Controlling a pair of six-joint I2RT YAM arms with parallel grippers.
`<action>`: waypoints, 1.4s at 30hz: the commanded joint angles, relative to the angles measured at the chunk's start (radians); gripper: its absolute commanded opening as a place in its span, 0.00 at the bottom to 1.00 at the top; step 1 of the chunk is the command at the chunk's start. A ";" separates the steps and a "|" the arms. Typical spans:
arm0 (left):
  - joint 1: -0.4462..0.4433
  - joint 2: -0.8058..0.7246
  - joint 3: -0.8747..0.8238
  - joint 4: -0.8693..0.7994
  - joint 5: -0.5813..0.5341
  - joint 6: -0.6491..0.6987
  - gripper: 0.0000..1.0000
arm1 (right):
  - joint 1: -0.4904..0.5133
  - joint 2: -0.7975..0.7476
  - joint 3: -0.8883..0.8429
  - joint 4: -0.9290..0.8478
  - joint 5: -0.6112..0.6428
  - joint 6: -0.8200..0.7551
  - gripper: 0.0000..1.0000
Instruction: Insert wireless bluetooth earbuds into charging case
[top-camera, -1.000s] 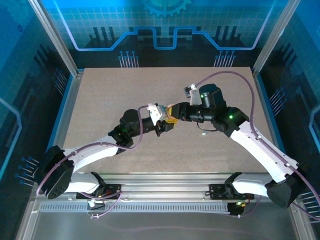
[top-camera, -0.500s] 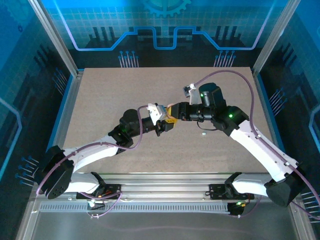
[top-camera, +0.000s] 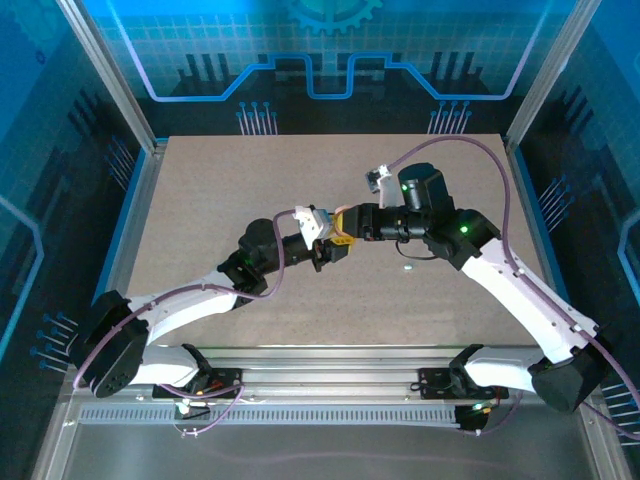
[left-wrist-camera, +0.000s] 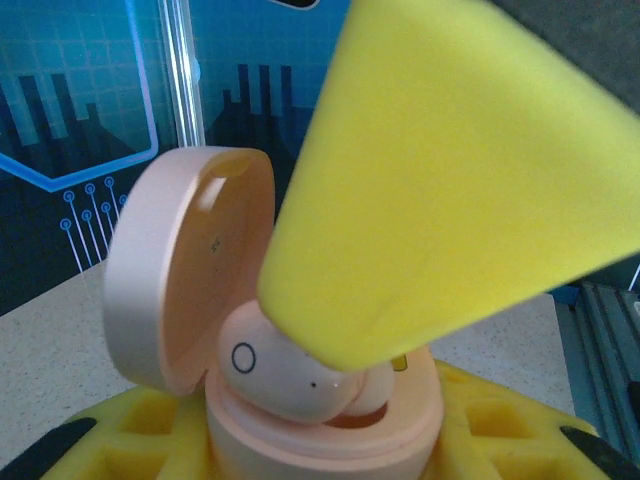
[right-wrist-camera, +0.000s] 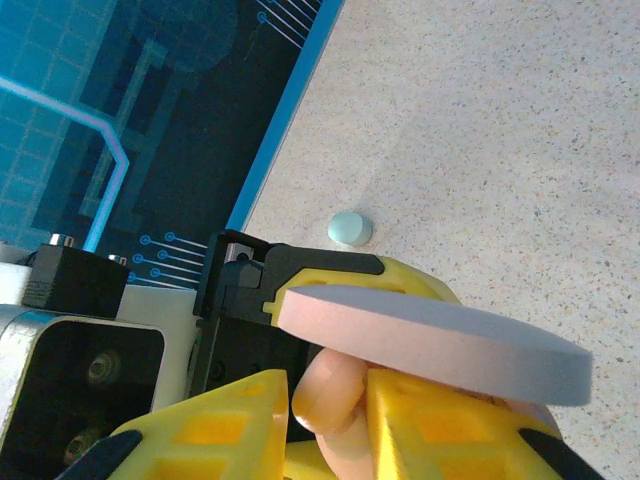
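Two white and black robot arms reach inward over a flat, speckled beige table (top-camera: 200, 200) and meet near its middle. The left gripper (top-camera: 330, 248) is closed around a charging case (left-wrist-camera: 320, 440), a smooth, matte, peach-pink shell with a rounded, pebble-like form, held upright between its blocky yellow fingers (left-wrist-camera: 130, 430), whose inner faces are moulded into a waffle-like grid. The case's round, shallow-domed lid (left-wrist-camera: 185, 270) stands hinged open, tilted back to the left. In the case's mouth lies an earbud (left-wrist-camera: 280, 375), a glossy, pale pink, egg-shaped nub with a small ring printed on its side and a tiny dark dot below it. A broad, wedge-shaped yellow finger (left-wrist-camera: 460, 170) of the right gripper (top-camera: 348, 224) comes down from above and rests on the earbud. From the right wrist, that gripper's two ribbed yellow fingers (right-wrist-camera: 225, 425) are closed on the soft pink rounded earbud, which sits pinched between them just under the lid, seen here edge-on as a thin, flat disc. A tiny pale blue-green round nub lies loose on the table, apart from both grippers, towards the right arm's side
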 joint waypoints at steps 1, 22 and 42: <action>-0.005 -0.006 0.007 0.145 -0.007 -0.020 0.34 | 0.016 0.010 0.011 -0.116 0.004 -0.014 0.30; -0.004 -0.005 0.003 0.146 -0.010 -0.018 0.34 | 0.016 -0.003 0.055 -0.178 0.021 -0.018 0.29; -0.004 -0.005 0.002 0.148 -0.006 -0.025 0.34 | 0.018 0.019 0.064 -0.178 0.000 -0.044 0.28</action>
